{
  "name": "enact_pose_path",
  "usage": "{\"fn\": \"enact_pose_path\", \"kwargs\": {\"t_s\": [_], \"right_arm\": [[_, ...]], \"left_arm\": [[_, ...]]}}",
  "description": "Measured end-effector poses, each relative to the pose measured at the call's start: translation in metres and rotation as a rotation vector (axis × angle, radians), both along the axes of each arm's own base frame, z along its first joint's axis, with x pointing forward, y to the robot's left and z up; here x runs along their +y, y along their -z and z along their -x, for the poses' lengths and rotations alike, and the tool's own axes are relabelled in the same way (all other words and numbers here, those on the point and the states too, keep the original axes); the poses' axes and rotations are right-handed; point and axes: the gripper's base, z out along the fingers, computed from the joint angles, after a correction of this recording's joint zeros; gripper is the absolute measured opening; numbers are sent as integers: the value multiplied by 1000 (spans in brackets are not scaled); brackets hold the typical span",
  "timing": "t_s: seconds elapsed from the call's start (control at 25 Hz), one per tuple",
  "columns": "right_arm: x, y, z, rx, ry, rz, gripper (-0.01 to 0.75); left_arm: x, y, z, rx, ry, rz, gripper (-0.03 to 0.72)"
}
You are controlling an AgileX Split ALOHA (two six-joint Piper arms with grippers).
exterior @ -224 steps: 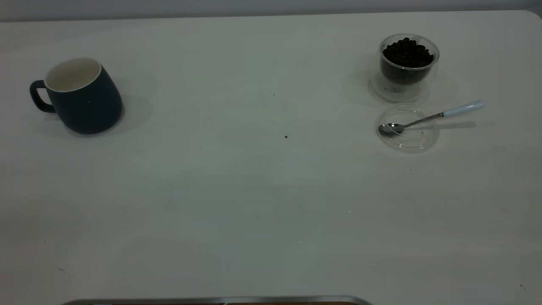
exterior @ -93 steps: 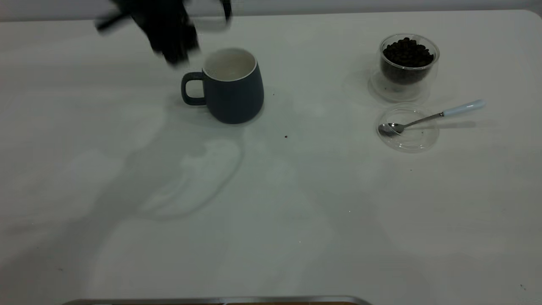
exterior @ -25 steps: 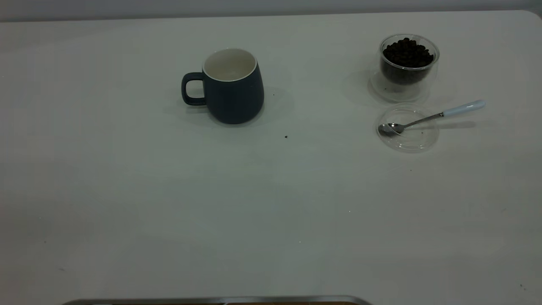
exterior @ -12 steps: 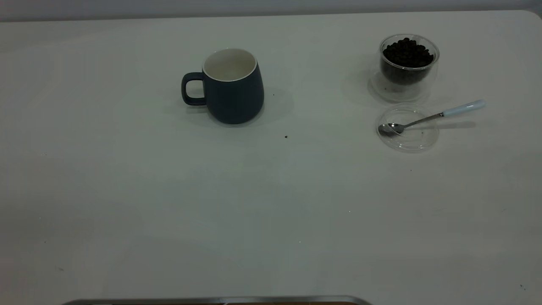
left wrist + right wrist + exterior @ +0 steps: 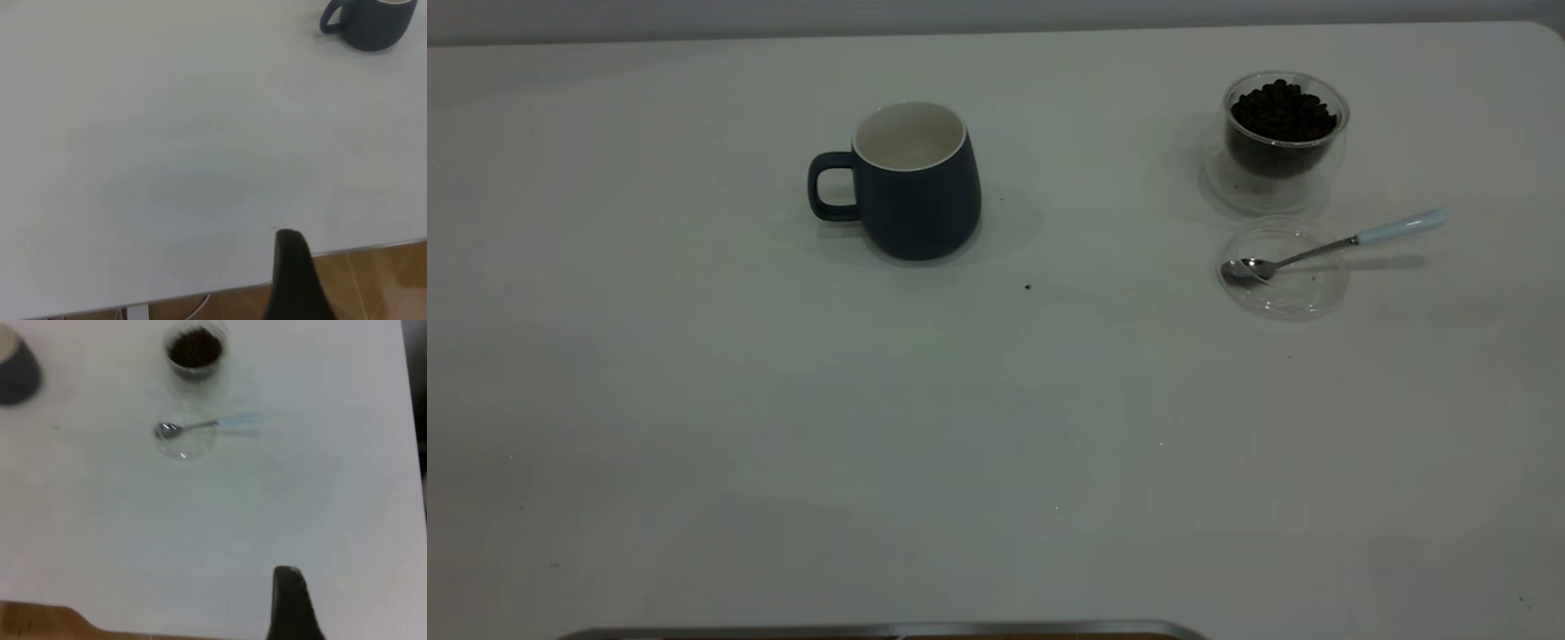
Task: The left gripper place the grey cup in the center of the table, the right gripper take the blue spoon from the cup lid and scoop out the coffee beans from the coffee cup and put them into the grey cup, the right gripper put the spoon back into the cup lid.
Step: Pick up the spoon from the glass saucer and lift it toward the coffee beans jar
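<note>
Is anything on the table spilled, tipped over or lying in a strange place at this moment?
Nothing stands out. The mug and the glass cup stand upright, the beans are all inside the glass, and the spoon lies with its bowl in the lid. Only tiny dark specks mark the table.

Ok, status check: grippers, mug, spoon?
Both grippers off the work area, jaw states unclear. Mug upright mid-table, empty. Spoon resting on lid, beans heaped in glass cup. Nothing blocking the spoon.
</note>
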Motion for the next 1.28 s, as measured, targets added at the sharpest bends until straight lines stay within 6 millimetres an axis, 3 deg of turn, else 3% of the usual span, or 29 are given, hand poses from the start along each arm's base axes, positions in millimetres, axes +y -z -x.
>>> {"fn": "enact_pose_path", "kwargs": {"t_s": [0.12,0.28,0.52,0.64,0.8,1.12,1.28], "right_arm": [[-2,-1,-56,136,16,-18,531],[-4,21,-129,309,26,-33,549],[-2,72,-227,517,0,-72,558],[0,98,-265,580,-41,-101,563],[0,129,-295,632,-58,-147,576],[-18,156,-309,612,-46,-262,578],[-25,184,-316,627,-52,-349,582]], "left_arm": [[0,0,0,0,0,0,555],[0,0,0,0,0,0,555],[0,0,0,0,0,0,555],[0,0,0,0,0,0,555],[0,0,0,0,0,0,555],[0,0,0,0,-1,2,555],[0,0,0,0,-3,3,555]]}}
